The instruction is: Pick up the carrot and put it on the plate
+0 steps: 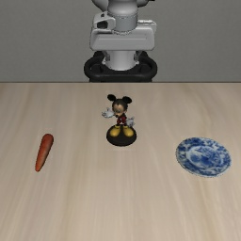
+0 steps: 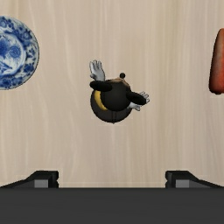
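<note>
An orange carrot lies on the wooden table at the exterior view's left; its end also shows in the wrist view as the carrot. The blue-and-white patterned plate rests flat at the exterior view's right, seen again as the plate. My gripper hangs high above the table near the robot base, open, its fingertips wide apart with nothing between them. It is far from both carrot and plate.
A Mickey Mouse figurine on a black round base stands in the middle of the table, between carrot and plate, directly below my hand as the figurine. The robot base stands at the far edge.
</note>
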